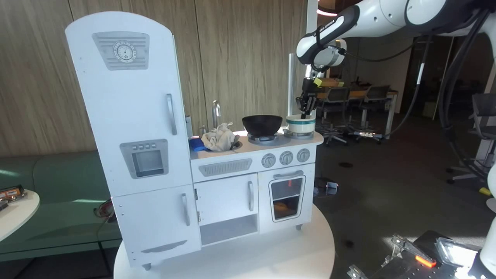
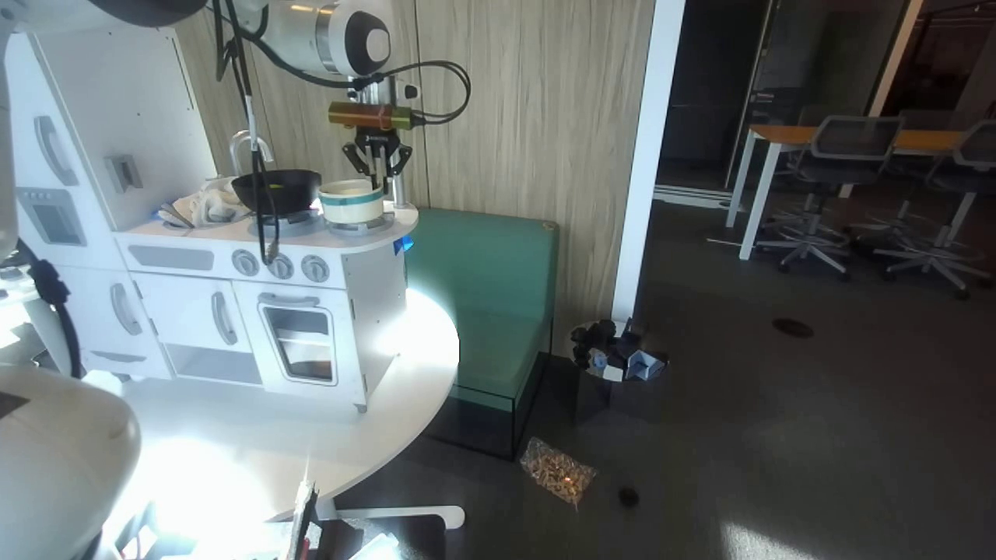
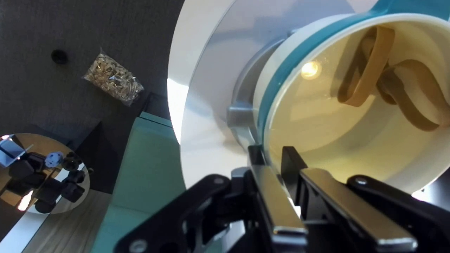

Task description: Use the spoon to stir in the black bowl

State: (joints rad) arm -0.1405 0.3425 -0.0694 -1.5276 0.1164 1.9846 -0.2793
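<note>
The black bowl (image 1: 262,126) stands on the toy stove's left burner in both exterior views (image 2: 294,190); something yellow shows inside it. A white pot with a teal band (image 1: 301,126) stands on the right burner, and in the wrist view (image 3: 270,98) it holds brown curved strips. My gripper (image 1: 304,115) is at the pot's rim in both exterior views (image 2: 380,183). In the wrist view the gripper (image 3: 272,158) is partly open, one finger outside the pot wall and one inside, with a gap around the rim. I cannot make out a spoon.
A crumpled cloth (image 1: 219,138) lies over the sink with a dark item (image 1: 235,142) beside it. The faucet (image 1: 216,112) stands behind. The tall white toy fridge (image 1: 128,104) adjoins the counter. The kitchen stands on a round white table (image 1: 286,252).
</note>
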